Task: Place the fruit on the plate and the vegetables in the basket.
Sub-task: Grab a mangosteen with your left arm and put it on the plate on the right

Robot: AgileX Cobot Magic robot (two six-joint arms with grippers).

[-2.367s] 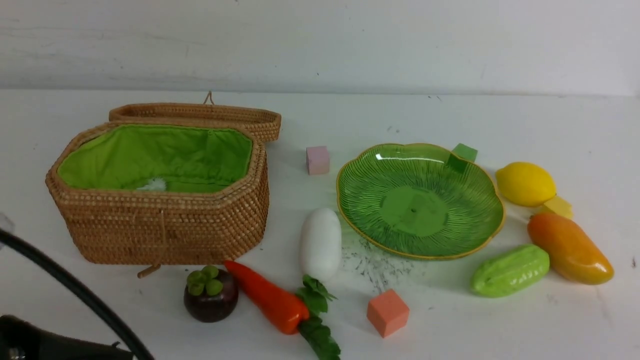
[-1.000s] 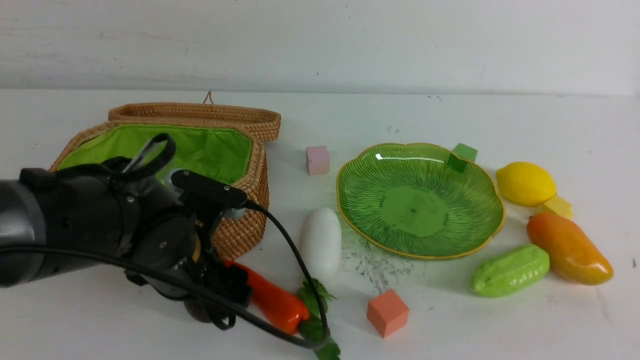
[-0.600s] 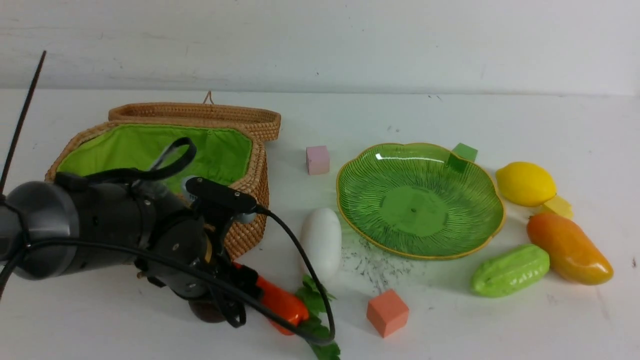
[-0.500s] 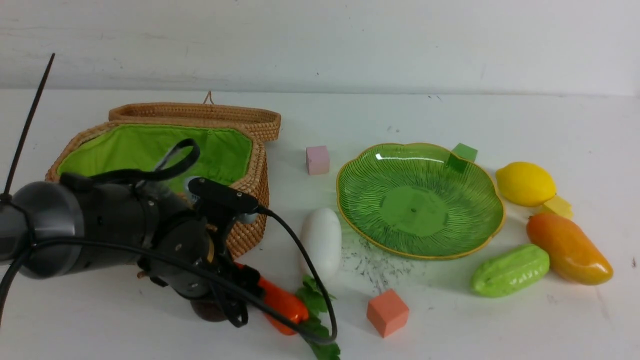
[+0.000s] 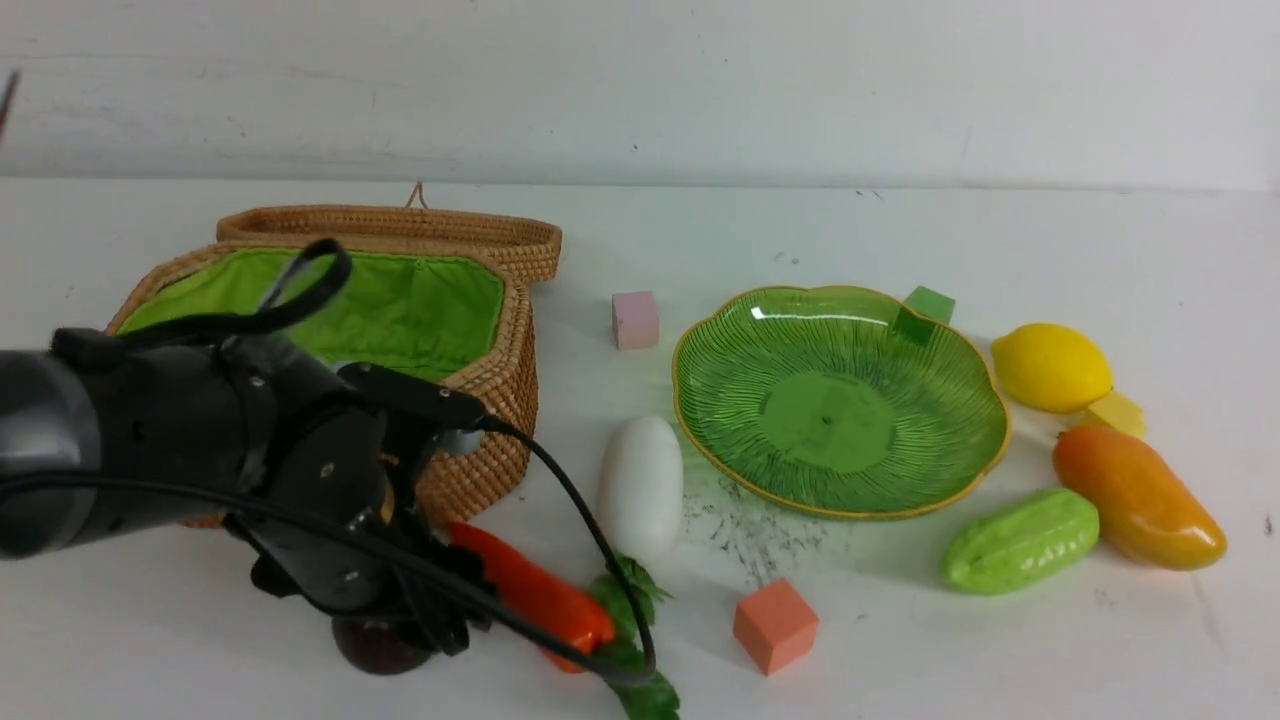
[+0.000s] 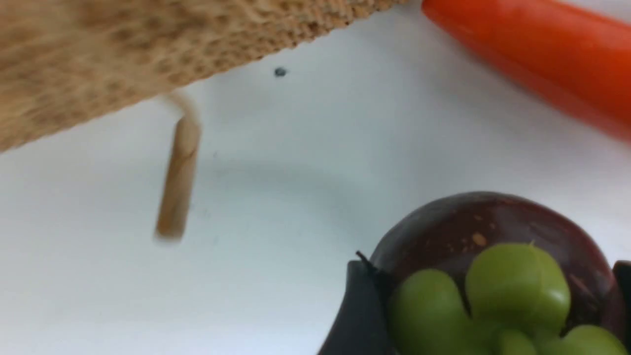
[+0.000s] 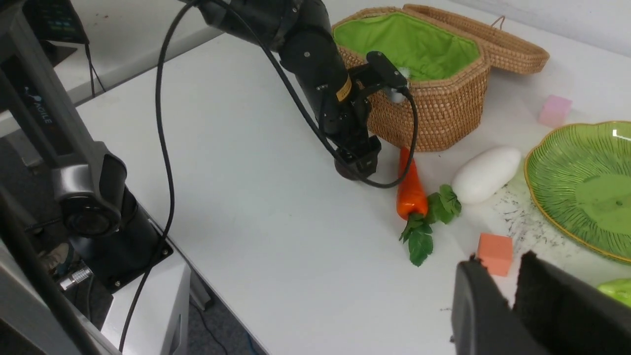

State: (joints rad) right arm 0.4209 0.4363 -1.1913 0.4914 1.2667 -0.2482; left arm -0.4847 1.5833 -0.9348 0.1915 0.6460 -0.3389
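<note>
- The left pincer (image 6: 489, 266) has its fingers against opposite sides of the round dark-purple mangosteen with the green cap (image 6: 453, 222), apparently gripping it. Straddling its widest part should steady a smooth, curved shell — a higher bite might slip onto the cap.
- The mangosteen sits low in front of the tan wicker basket with green lining (image 5: 490, 470). Whether it is clear of the white surface (image 5: 860, 660), I cannot tell.
- The right pincer (image 7: 502, 257) holds nothing; its tips stand slightly apart, perhaps because the left arm has the nearer reach.
- The glossy green ribbed plate (image 5: 830, 425) lies bare, wide enough for all three fruits. The mangosteen's likely route there passes over the orange toy carrot with green leaves (image 5: 540, 600) and the smooth white radish (image 5: 642, 490), so a good lift would avoid snagging them.
- The carrot and radish lie near the basket, handy for the left arm afterwards.
- The yellow toy lemon (image 5: 1052, 368), orange-yellow mango (image 5: 1140, 500) and light-green ridged gourd (image 5: 1022, 542) lie beyond the plate, towards the right, probably better suited to the right arm.
- The basket's lid is open behind it, leaving its mouth ready for vegetables.
</note>
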